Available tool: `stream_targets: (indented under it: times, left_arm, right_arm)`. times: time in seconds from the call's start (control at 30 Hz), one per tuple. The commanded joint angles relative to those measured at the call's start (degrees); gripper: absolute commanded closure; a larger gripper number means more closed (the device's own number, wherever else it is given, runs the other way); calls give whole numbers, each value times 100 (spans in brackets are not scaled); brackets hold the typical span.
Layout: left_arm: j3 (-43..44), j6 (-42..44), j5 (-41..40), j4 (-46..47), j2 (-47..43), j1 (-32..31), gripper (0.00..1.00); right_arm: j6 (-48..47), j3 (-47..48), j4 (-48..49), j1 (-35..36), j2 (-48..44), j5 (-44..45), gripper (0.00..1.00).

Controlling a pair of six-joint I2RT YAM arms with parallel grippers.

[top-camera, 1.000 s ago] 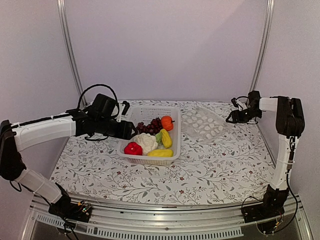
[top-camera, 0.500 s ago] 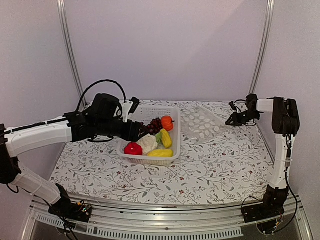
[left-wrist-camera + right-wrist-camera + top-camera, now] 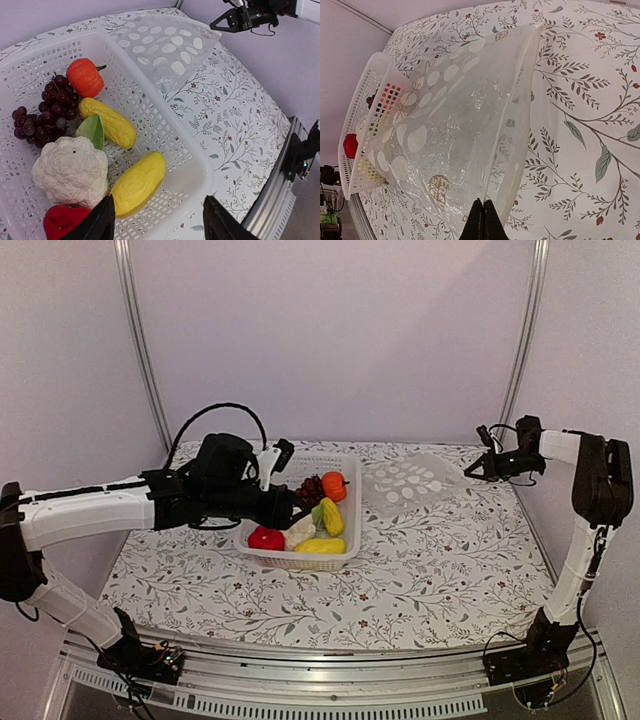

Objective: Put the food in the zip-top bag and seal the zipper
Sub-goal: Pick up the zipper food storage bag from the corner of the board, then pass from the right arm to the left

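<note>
With bag point(image 3: 450, 125) pinched by closed right fingers point(image 3: 478, 223), parted left fingers point(image 3: 100, 226) should be centred over cauliflower point(image 3: 70, 170)

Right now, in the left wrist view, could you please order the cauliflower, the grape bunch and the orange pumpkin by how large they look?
1. cauliflower, though it lies nearest the camera.
2. grape bunch, close to it in spread, so these two are unsure.
3. orange pumpkin, clearly smallest.
</note>
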Motion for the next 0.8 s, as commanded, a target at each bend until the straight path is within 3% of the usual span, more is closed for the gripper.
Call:
stream_targets:
  times: [0.0, 0.2, 0.4, 0.6, 0.77]
  left_arm:
    - [183, -213, -179, 308, 206, -175, 41]
    - [532, -534, -182, 529, 601, -236, 40]
    - [791, -1096, -357, 802, 992, -238, 35]
    - [698, -2066, -312, 1857, 1323, -243, 35]
    - [1137, -2390, -40, 2077, 1774, -309, 36]
  right_arm:
    - [-96, -407, -20, 5, -1008, -195, 100]
    - [-361, -600, 35, 5, -2521, 201, 100]
    - [-1209, -410, -190, 188, -3712, 443, 100]
    - [-2084, -1240, -451, 1406, -4550, 941, 100]
    - [-2416, -2026, -486, 2583, -4870, 1619, 100]
